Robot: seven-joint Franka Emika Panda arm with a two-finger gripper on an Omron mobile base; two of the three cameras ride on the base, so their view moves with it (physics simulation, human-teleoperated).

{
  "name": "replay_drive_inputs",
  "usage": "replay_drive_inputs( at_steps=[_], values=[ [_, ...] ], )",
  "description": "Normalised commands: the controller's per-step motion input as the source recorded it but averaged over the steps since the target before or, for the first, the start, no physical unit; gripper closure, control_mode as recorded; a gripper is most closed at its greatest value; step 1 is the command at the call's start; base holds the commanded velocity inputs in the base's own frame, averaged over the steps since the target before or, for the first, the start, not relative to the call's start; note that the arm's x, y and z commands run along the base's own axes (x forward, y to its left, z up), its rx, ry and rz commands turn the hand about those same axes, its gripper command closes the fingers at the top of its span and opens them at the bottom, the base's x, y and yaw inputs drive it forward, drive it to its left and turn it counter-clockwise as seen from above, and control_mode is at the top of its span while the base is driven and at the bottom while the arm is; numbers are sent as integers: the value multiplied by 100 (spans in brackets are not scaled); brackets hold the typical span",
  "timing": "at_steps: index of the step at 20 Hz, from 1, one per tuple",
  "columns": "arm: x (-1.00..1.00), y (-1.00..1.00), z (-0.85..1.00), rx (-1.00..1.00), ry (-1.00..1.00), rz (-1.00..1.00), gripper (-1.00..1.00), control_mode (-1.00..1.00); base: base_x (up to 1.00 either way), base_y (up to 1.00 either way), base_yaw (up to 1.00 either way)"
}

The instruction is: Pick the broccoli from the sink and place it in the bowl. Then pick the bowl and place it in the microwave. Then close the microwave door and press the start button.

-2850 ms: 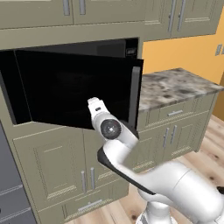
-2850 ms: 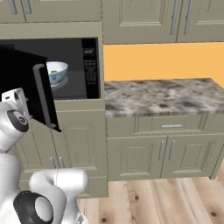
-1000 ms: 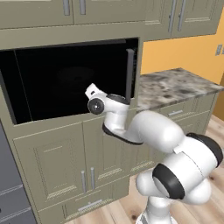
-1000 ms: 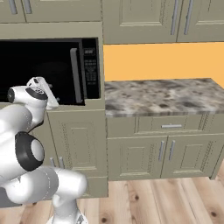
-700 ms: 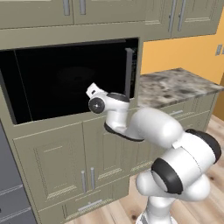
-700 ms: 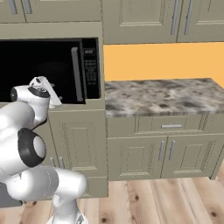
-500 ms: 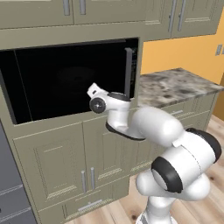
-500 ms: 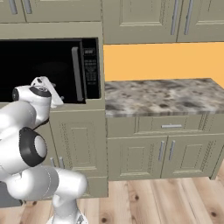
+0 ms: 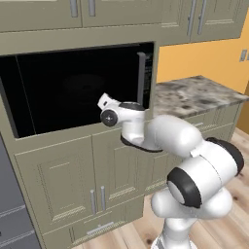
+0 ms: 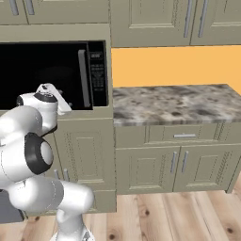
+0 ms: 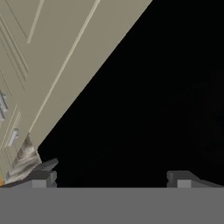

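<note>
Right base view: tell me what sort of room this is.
A kitchen, rendered in simulation. A black built-in microwave sits in beige panelled cabinets, beside a speckled grey stone countertop under an orange wall, above a light wood plank floor.

microwave door [image 9: 78,92] is glossy black, glass-like, with a matte grey bar handle [image 9: 141,78]. cabinet doors [image 9: 63,180] look like matte painted beige wood, countertop [image 10: 179,103] is speckled polished stone, floor [image 10: 179,216] is light wood planks.
</note>
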Motion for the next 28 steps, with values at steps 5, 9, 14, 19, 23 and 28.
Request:
replay_drive_inputs(
  at_steps=[5,9,14,19,23,28],
  values=[
    [-14,0,0,-2,-1,0,-100,-100,0,0,0],
    [33,0,-21,0,0,0,-100,-100,0,0,0],
    [83,0,-25,0,0,0,-100,-100,0,0,0],
    [63,0,-22,0,0,0,-100,-100,0,0,0],
    [4,0,-7,2,0,1,-100,-100,0,0,0],
    [-84,-34,9,30,2,1,-100,-100,0,0,0]
  ],
)
